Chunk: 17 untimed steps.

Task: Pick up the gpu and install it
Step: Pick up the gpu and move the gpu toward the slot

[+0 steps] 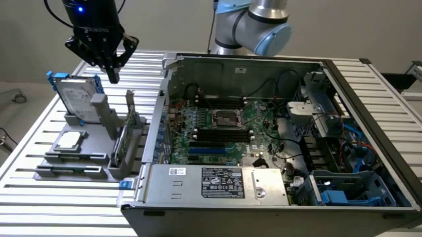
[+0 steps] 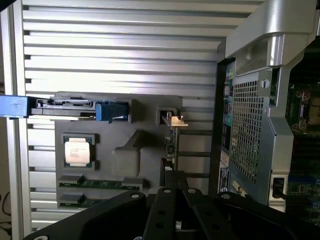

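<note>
**Operator:** While the arm hangs over the table (image 1: 39, 202), I see the jaws pressed together with nothing between them.

**Desk:** Where is the gpu from there?

**Operator:** Below the jaws and apart from them. On my wrist view the gpu (image 1: 123, 138) runs in line with the jaws. It stands on its long edge in a slot of the grey holder (image 1: 79, 165), silver bracket end uppermost.

**Desk:** What else is in that holder?

**Operator:** Off to one side of the jaws, away from the computer case (image 1: 218, 69), a hard drive (image 1: 74, 96) in a blue frame stands upright. Lower than that, a square silver chip (image 1: 70, 140) lies flat, with two memory sticks (image 1: 71, 159) lying beside it.

**Desk:** And the case?

**Operator:** On the other side of the jaws, just beside the holder. It lies open on the table, motherboard facing up. I cannot make out which slot is which.
</note>
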Tool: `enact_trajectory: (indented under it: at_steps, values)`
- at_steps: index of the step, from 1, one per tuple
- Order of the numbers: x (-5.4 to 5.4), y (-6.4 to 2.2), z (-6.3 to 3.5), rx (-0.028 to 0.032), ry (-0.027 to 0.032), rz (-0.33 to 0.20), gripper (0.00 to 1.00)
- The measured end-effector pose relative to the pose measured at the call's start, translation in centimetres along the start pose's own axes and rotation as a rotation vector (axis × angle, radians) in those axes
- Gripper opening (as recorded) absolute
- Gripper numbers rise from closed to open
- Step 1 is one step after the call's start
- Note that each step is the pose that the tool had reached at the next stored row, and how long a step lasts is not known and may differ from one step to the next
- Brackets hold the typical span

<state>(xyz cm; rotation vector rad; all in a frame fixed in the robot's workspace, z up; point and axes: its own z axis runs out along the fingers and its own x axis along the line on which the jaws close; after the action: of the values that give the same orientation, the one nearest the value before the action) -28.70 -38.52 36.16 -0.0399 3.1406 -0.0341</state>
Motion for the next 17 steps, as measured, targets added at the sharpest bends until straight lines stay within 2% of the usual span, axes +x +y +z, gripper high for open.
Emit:
enact_trajectory:
  at_steps: [4, 6, 7, 8, 9, 10, 17]
  values:
    - [0.0, 0.0, 0.0, 0.0, 0.0001, 0.0, 0.12]
    - [0.0, -0.01, 0.01, 0.0001, 0.0002, 0.0, 0.24]
    - [0.0, -0.02, 0.04, 0.0001, 0.0002, 0.0, 0.24]
    - [0.0, -0.04, 0.1, 0.0, 0.0001, 0.0, 0.3]
    - [0.0, -0.07, 0.23, -0.0001, 0.0001, 0.0, 0.3]
    - [0.1, -0.14, 0.42, 0.0, 0.0001, 0.0, 0.36]
    - [0.3, -0.85, 1.69, 0.0001, 0.0003, 0.0, 0.36]
